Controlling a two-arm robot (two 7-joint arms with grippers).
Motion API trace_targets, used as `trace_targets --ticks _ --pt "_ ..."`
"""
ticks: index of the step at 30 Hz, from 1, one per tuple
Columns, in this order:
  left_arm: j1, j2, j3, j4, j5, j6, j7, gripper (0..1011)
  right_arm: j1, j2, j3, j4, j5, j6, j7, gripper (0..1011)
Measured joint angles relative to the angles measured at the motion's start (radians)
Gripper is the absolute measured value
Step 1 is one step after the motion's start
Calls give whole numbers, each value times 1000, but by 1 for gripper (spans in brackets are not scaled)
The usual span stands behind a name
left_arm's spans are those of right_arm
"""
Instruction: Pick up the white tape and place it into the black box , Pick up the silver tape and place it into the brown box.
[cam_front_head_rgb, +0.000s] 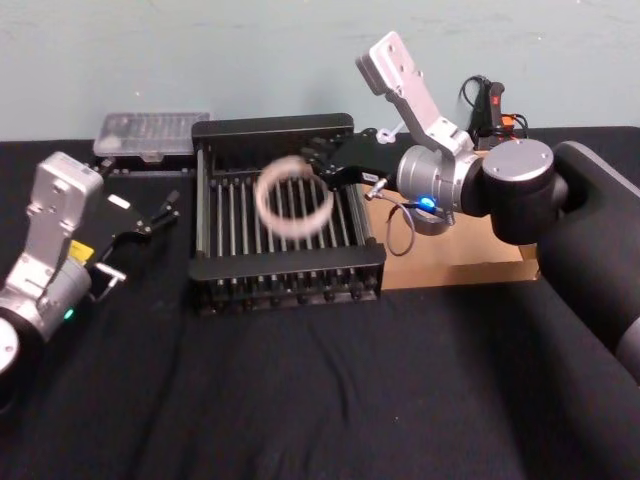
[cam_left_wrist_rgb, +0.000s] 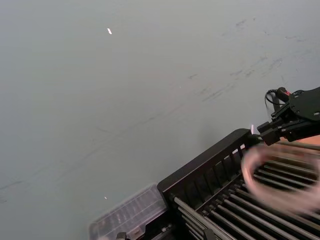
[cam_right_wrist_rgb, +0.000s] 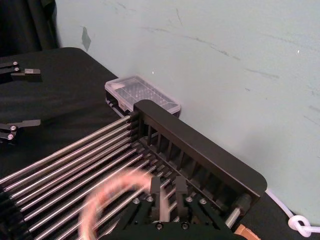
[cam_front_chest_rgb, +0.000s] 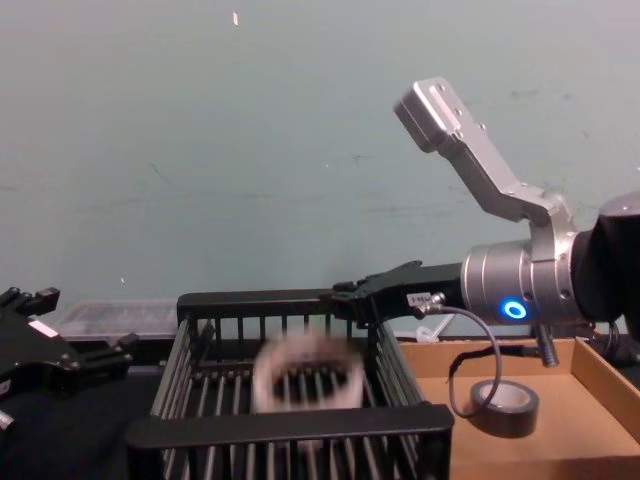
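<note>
Reaching right gripper (cam_front_head_rgb: 318, 163) over black box (cam_front_head_rgb: 285, 272), jaws just parting. White tape (cam_front_head_rgb: 293, 196) dropping blurred inside. Silver tape (cam_front_chest_rgb: 505, 407) lying in brown box (cam_front_chest_rgb: 590, 440). Left gripper (cam_front_head_rgb: 160, 213) waiting beside, jaws spread.

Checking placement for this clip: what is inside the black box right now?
The white tape shows blurred inside the black box, just off the right gripper, above the slatted bottom. Whether it touches the slats cannot be told.

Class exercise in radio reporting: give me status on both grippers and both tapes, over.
Right gripper over black box, just opening. White tape blurred, above the slats. Silver tape in brown box. Left gripper open, beside the crate.
</note>
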Motion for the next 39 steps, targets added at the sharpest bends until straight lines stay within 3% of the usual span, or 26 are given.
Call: trace_targets --ticks 13,27,39 --pt "0 0 0 0 0 0 0 1001 0 1 0 -1 2 0 1 589" --pt "0 0 0 0 0 0 0 1001 -1 2 0 -2 4 0 0 985" --pt "0 0 0 0 0 0 0 1001 -1 2 0 -2 4 -1 0 1002"
